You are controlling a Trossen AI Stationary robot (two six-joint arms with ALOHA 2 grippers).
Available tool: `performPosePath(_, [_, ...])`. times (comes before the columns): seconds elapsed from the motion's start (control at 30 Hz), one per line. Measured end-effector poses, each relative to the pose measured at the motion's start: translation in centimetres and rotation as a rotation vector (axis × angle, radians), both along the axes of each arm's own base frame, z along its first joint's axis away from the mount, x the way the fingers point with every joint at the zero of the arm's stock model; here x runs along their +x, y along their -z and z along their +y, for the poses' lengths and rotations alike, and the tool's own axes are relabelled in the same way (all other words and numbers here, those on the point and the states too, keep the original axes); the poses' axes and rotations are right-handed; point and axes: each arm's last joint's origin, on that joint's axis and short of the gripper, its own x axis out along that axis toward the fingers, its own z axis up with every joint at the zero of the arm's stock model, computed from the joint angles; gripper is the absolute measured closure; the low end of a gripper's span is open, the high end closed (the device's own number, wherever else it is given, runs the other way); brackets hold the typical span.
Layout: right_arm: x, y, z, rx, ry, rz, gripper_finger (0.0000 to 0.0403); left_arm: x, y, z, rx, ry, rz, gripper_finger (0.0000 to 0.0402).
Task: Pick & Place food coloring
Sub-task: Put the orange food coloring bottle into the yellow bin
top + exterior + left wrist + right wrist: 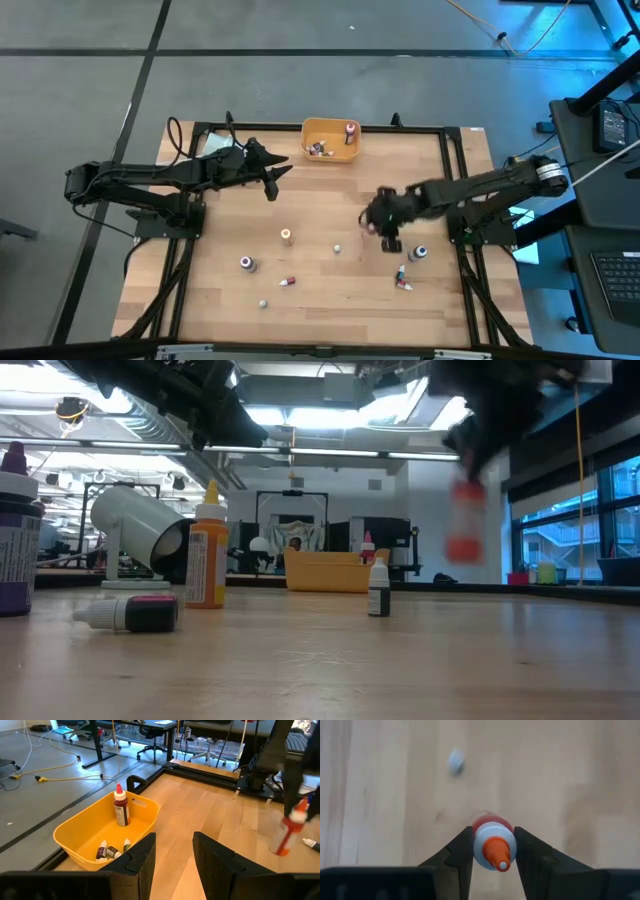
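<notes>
My right gripper (378,222) is shut on one food coloring bottle (492,841), which has a red body, a white shoulder and an orange cap. The bottle is off the wooden table (330,290) right of the middle. My left gripper (174,851) hovers open near the orange bin (85,832), with nothing between its fingers. Several more small bottles stand or lie on the table, such as an orange one (286,236) and a dark-capped one (418,253). My right gripper pinches the bottle's white shoulder (481,845), just below the orange cap, between its two fingers (462,851). The fingers come from above, slanting down. The bottle hangs below them, cap up and slightly tilted, lifted clear of the table (463,520).
The orange bin (330,140) at the far edge holds a tall red-capped bottle (120,807) and several small ones (107,851). In the low view a white cylinder on a stand shows beside an orange bottle (205,558) and a small dark bottle (378,588).
</notes>
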Motion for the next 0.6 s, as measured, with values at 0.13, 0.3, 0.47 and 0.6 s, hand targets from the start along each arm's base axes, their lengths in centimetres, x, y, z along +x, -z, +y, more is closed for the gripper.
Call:
performPosePath(0.13, [0.1, -4.3, -3.1, -0.082, 0.154, -0.15, 0.0278, 0.0, 0.0, 0.0, 0.0, 0.0, 0.0, 0.0274])
performPosePath(0.3, [0.8, -9.3, -7.6, -0.24, 0.302, -0.27, 0.0277, 0.0, 0.0, 0.0, 0.0, 0.0, 0.0, 0.0274])
performPosePath(0.47, [1.6, -12.1, -12.6, -0.315, 0.378, -0.303, 0.0277, 0.0, 0.0, 0.0, 0.0, 0.0, -0.001, 0.0274])
performPosePath(0.6, [3.1, -12.4, -16.3, -0.337, 0.397, -0.286, 0.0276, 0.0, 0.0, 0.0, 0.0, 0.0, -0.001, 0.0274])
